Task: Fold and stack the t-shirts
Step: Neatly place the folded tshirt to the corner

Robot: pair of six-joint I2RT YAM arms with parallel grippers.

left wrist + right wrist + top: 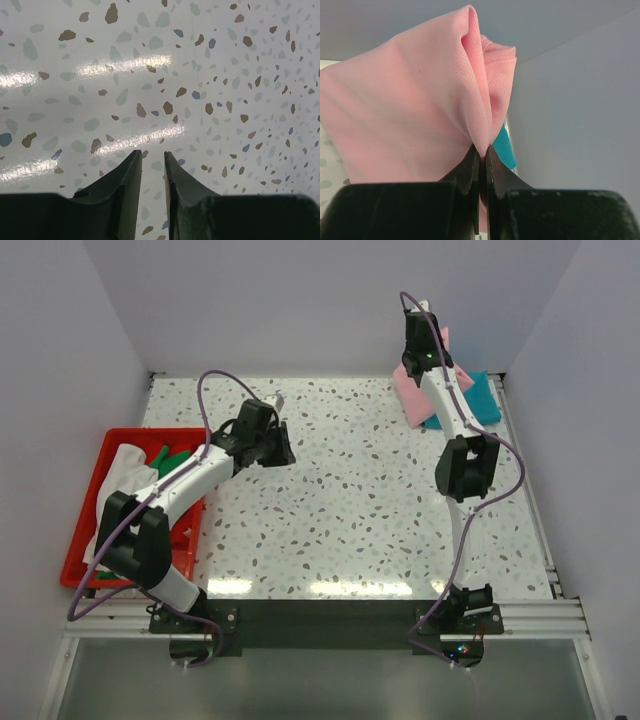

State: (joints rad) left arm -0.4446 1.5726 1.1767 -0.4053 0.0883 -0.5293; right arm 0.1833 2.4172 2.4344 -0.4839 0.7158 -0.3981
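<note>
A white table point(340, 510) flecked with brown, grey and blue chips fills the middle of the overhead view, and strips of lamp glare are reflected near its lower edge. It is closed in on three sides by plain pale lilac walls point(300, 300). A dark strip with metal rails point(530, 615) runs along the bottom of the frame, where both arm bases are bolted. A red tray point(80, 545) is set at the left of the frame, at the table's left side. A white shirt point(125, 465) and a green shirt point(172, 457) are bunched inside it, partly hidden by the left arm. In the upper right, at the table's far corner, a pink shirt point(412, 398) is seen touching a teal shirt point(485, 395), which lies flat on its right. The pink shirt is pinched between the closed jaws of the right gripper point(482, 152), and a fold of it is raised against the back wall. In the right wrist view this fold fills the left and centre of the frame, with a sliver of teal shown just right of it. The left gripper point(152, 157) is held over bare speckled table, upper left of centre in the overhead view. Its jaws are parted by a narrow gap, with nothing between them. A purple cable point(205, 390) is looped along each arm.
</note>
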